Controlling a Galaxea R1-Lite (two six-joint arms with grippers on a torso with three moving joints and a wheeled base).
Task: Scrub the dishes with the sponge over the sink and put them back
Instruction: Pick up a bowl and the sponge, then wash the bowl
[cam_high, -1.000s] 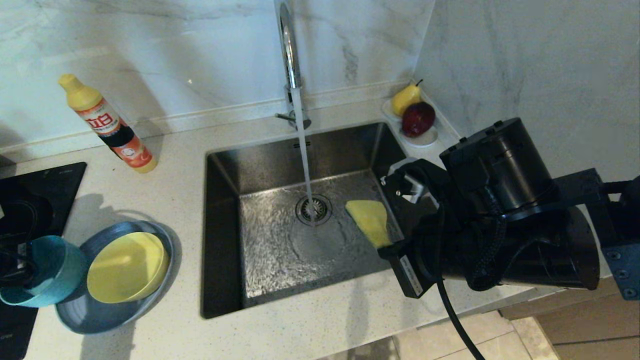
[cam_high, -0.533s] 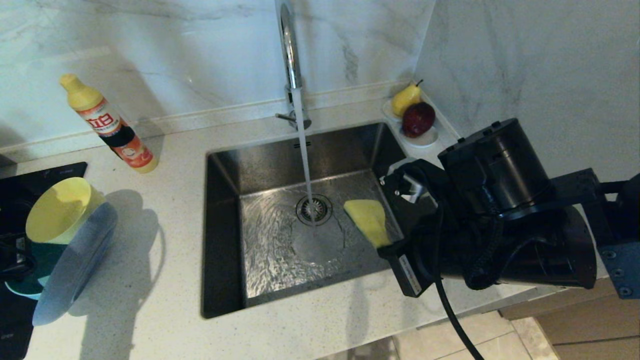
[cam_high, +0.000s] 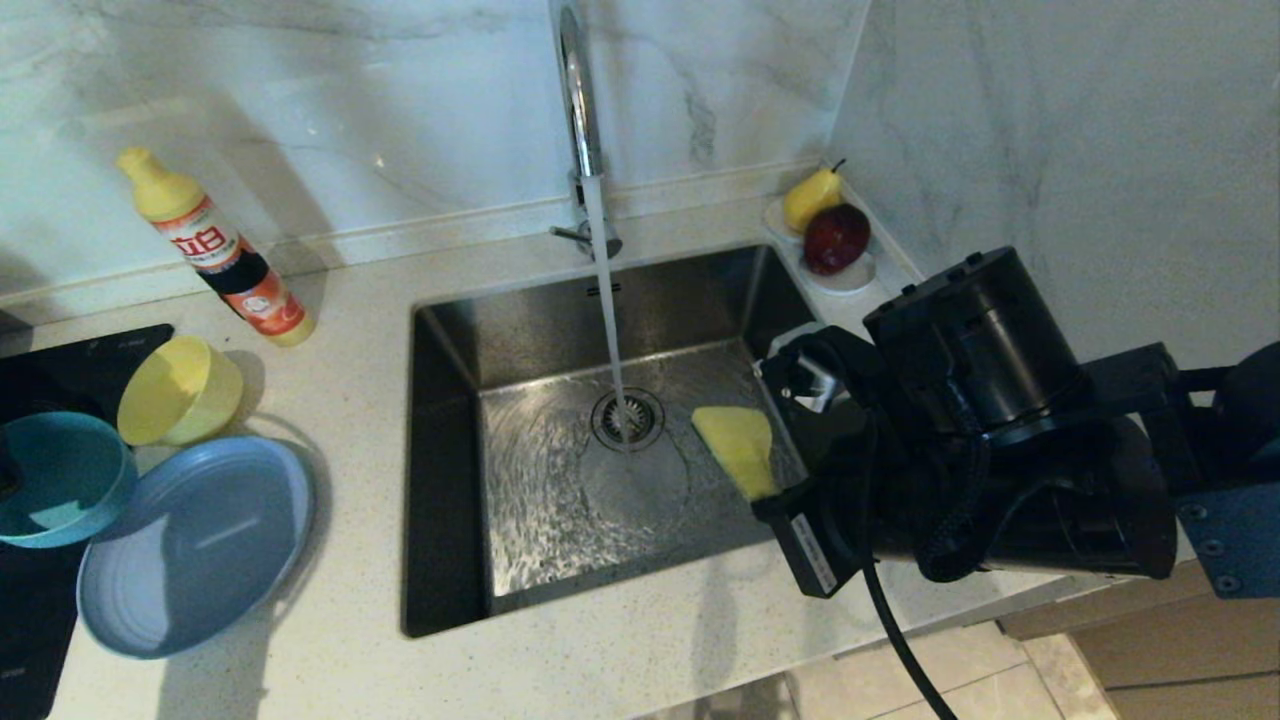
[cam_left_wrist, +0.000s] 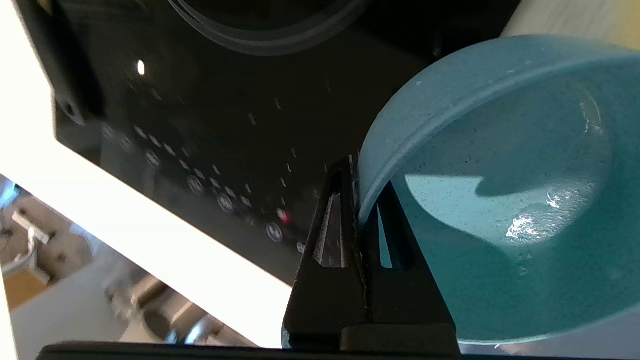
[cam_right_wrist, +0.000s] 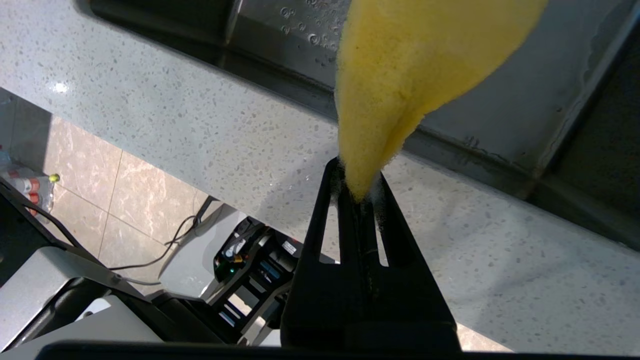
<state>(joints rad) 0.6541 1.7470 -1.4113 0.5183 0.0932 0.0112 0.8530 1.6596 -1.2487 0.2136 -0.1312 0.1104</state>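
Observation:
My left gripper is shut on the rim of the teal-blue bowl, one finger inside and one outside. That bowl hangs at the far left over the black cooktop. The yellow bowl lies tipped on its side on the counter. In front of it lies the grey-blue plate, with nothing in it. My right gripper is shut on a corner of the yellow sponge. It holds the sponge over the right side of the steel sink. Water runs from the tap onto the drain.
A dish-soap bottle stands at the back left of the counter. The black cooktop fills the far left. A small white dish with a pear and an apple sits in the back right corner by the wall.
The plate tipped up on its left side and dropped flat again. The yellow bowl slid out of it and now lies on its side behind it. The teal bowl moved left. My right arm barely moved.

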